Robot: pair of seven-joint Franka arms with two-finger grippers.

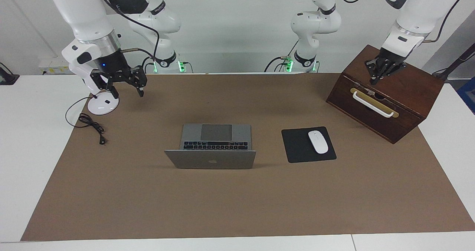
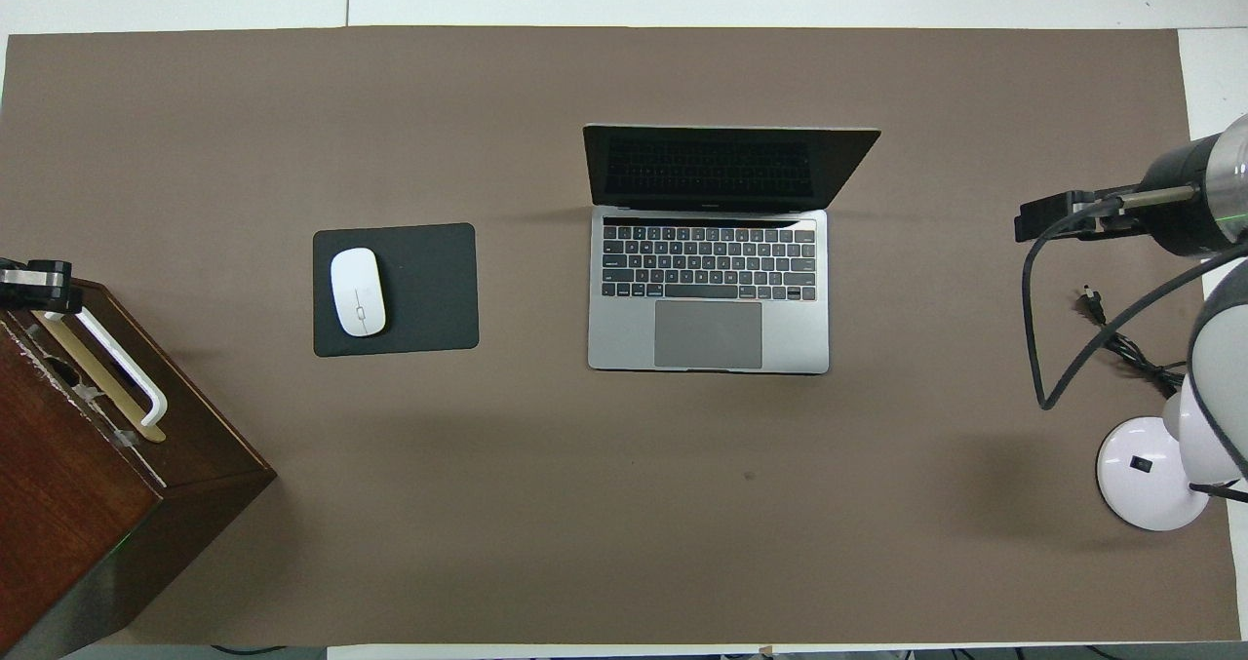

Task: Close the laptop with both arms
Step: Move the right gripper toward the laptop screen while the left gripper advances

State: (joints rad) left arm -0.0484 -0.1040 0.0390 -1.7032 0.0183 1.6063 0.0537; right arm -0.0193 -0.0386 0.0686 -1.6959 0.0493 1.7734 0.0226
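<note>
The laptop (image 1: 210, 146) stands open mid-mat, hinge running arm to arm. Right gripper (image 1: 124, 82), fingers spread wide, hovers nearer it; left gripper (image 1: 382, 70), fingers pinched narrow, hangs over the wooden box (image 1: 386, 106).

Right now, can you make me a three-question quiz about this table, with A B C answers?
1. Where is the white mouse?
A. on the black mouse pad
B. on the laptop's keys
C. on top of the wooden box

2. How many handles show on the wooden box?
A. none
B. one
C. three

3. How is the laptop?
A. shut flat
B. open, lid up
C. upside down

Answers:
1 A: the mouse lies on the pad beside the laptop, toward the left arm's end of the table.
2 B: one white handle crosses the box's front.
3 B: the keys and trackpad show and the screen stands up.
</note>
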